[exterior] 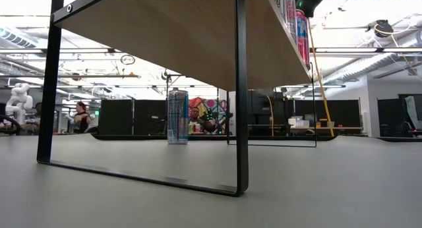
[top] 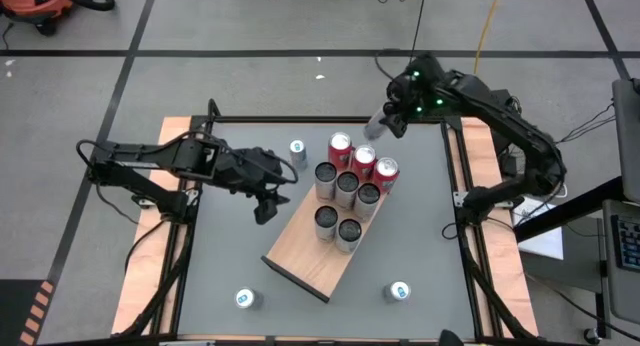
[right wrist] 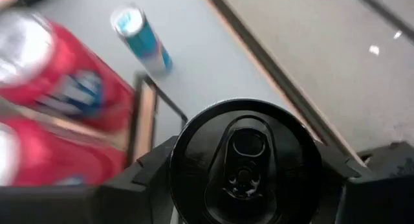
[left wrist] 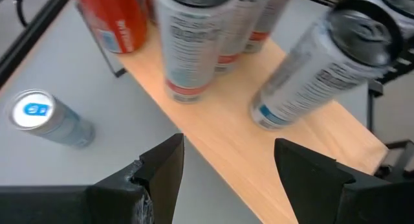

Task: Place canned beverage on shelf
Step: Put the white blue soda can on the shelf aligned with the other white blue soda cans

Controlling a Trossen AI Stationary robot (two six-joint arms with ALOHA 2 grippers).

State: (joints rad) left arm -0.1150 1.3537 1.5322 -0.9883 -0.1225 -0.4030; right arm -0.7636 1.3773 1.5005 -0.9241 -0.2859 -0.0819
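Note:
The shelf (top: 308, 254) is a light-brown wooden board lying slantwise mid-table, with several red and silver cans (top: 348, 186) upright on its far half. My right gripper (top: 386, 118) hangs above the table's far edge, just beyond the red cans (top: 341, 144), shut on a silver black-topped can (right wrist: 246, 160). My left gripper (top: 268, 202) hovers open and empty at the shelf's left side, its fingers (left wrist: 163, 167) over the board's edge (left wrist: 213, 153). From the low view the shelf (exterior: 171, 30) shows from underneath on its black frame. My right gripper pinches the silver can's side wall just below its black top (right wrist: 194, 143) between its two fingers (right wrist: 150, 167). The fingers come slanting down from the table's far right. The can is lifted clear of table and shelf, its top turned toward the wrist camera.
Three blue-topped cans stand loose on the grey table: one far left of the shelf (top: 297, 148), one near left (top: 246, 299), one near right (top: 398, 292). The shelf's near half (top: 300, 266) is bare wood. Wooden rails (top: 470, 236) border the table.

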